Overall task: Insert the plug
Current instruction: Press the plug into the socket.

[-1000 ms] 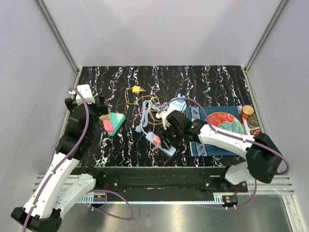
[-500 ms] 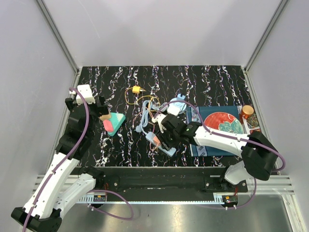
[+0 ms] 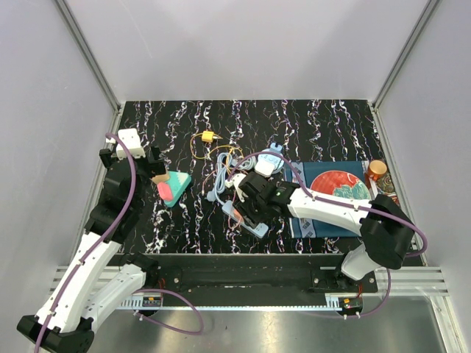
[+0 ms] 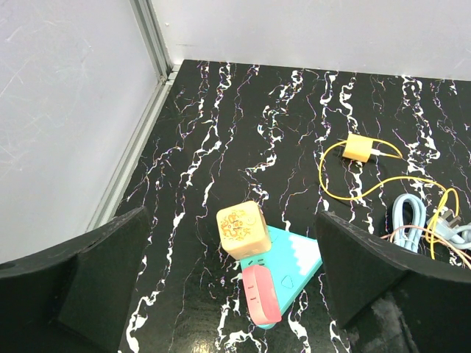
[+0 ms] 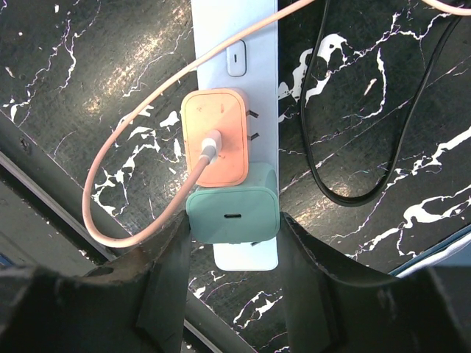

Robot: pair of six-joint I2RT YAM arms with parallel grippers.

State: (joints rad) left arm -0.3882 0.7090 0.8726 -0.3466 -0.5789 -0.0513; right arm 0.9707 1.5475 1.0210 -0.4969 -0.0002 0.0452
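Note:
A pale blue power strip (image 5: 257,81) lies on the black marbled table, seen from above in the right wrist view. An orange plug (image 5: 215,147) with a pink cable sits in it. Directly below it a teal plug (image 5: 233,213) stands on the strip, and my right gripper (image 5: 234,228) is shut on it, one finger against each side. In the top view the right gripper (image 3: 250,209) is over the strip (image 3: 257,229) at the table's front middle. My left gripper (image 4: 228,287) hangs open above a yellow cube (image 4: 241,229) at the left, holding nothing.
Under the cube lie a teal triangle (image 4: 294,257) and a pink piece (image 4: 259,294). A yellow plug with its cable (image 3: 208,137) and a blue cable (image 3: 219,180) lie behind the strip. A red plate (image 3: 342,185) on a blue cloth and an orange jar (image 3: 377,170) sit at the right.
My right gripper has stayed over the strip and its fingers have narrowed onto the teal plug. The left arm has not moved.

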